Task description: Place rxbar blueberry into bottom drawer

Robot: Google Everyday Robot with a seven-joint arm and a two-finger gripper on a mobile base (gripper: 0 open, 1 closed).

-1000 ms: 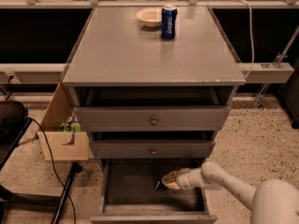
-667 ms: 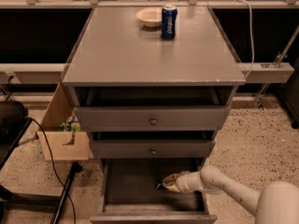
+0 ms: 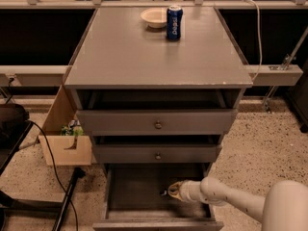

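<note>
- Fingers point(image 3: 174, 189) look clenched on the rxbar blueberry point(image 3: 163, 193) — you see only a dark sliver at their tips.
- Your gripper point(image 3: 168, 192) sits low inside the open bottom drawer point(image 3: 137, 194) — probably so the release drops short.

Three drawers point(image 3: 156, 121) — jaws in bottom drawer point(image 3: 137, 189)

Too tiny to ID: dark bit point(image 3: 162, 193) right at the tip of the claw point(image 3: 169, 191), down inside the bottom drawer point(image 3: 139, 186). Drawer floor right of the claw hidden under the arm point(image 3: 226, 198). Drawer front just below the claw chopped by the bottom edge, arm cut off at the lower-right corner too. Way above the claw on the surface point(image 3: 144, 57), blue can point(image 3: 174, 22) lettering unreadable. Upper left of the claw, green stuff point(image 3: 70, 129) in the wooden box point(image 3: 65, 150) just a blur.
</note>
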